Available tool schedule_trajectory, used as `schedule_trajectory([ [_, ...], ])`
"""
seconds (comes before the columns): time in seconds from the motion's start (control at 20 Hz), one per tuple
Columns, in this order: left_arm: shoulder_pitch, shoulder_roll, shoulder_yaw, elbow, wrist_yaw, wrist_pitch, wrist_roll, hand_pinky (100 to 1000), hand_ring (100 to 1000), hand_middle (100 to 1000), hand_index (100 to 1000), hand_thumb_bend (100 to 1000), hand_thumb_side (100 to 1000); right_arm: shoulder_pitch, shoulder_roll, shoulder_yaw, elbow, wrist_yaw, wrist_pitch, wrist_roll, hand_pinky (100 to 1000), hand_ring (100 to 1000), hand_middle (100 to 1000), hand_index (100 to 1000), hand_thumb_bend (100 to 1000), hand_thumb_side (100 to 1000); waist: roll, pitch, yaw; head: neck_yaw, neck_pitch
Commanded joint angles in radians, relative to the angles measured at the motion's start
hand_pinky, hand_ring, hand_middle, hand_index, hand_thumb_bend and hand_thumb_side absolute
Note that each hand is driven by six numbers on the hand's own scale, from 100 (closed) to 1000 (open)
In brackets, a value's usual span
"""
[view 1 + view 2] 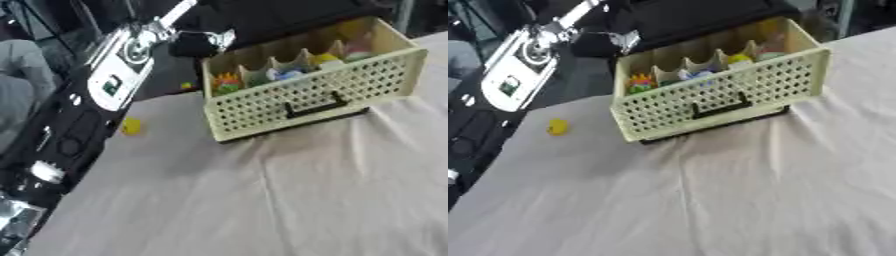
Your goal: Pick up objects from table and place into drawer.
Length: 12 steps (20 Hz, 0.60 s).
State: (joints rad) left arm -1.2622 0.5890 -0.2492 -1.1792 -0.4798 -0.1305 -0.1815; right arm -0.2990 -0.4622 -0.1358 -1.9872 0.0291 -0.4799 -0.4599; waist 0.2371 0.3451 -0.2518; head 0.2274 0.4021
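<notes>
Left eye view
Cloth: nearest you lies the pale, creased cloth [289, 200] that covers the counter, with nothing standing on this near stretch.
Drawer: the cream perforated drawer [350, 90] sits at the far side, askew, its black handle [313, 106] facing you and dividers splitting it into compartments.
Contents: small coloured pieces, orange, blue, green and yellow, already lie in the compartments; you cannot make out what each one is.
Left arm: a black and white arm [118, 75] comes in along the left edge, beyond the counter's edge.
Hands: only the left hand shows, and its fingers are spread, not curled on anything.

Right eye view
Yellow object: a small yellow object [557, 127] rests on the cloth near the left edge, apart from the drawer's left end; it looks like the only loose piece left.
Progress: judging by the filled compartments, you are near the end, with this one pick remaining.
Risk, edge: the yellow object lies close to the counter's edge, so a sideways nudge from your fingers could knock it off.
Risk, cloth: wrinkles may drag under your hand and shift the piece or the drawer.
Risk, drawer: its wall stands tall, so a low approach could bump the rim and push it askew.
</notes>
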Motion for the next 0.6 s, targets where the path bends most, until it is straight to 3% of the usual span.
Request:
schedule_trajectory([
  [0.05, -0.014, 0.031, 0.016, -0.009, 0.001, 0.005, 0.012, 447, 721, 851, 960, 162, 428, -0.005, -0.017, -0.005, -0.013, 0.006, 0.003, 0.000, 497, 514, 491, 721, 100, 463, -0.011, -0.018, 0.002, 0.002, -0.003],
  [0.45, -0.016, 0.040, 0.025, -0.025, 0.028, 0.019, 0.034, 427, 705, 844, 928, 155, 437, -0.002, -0.020, -0.004, -0.013, 0.005, 0.001, -0.001, 497, 515, 491, 721, 100, 462, -0.011, -0.022, 0.003, 0.006, -0.001],
  [0.6, -0.017, 0.050, 0.057, -0.050, 0.103, 0.026, 0.174, 396, 659, 837, 900, 212, 492, 0.004, -0.019, -0.004, -0.013, 0.007, 0.002, 0.000, 497, 515, 491, 721, 100, 462, -0.015, -0.026, 0.011, 0.003, 0.009],
])
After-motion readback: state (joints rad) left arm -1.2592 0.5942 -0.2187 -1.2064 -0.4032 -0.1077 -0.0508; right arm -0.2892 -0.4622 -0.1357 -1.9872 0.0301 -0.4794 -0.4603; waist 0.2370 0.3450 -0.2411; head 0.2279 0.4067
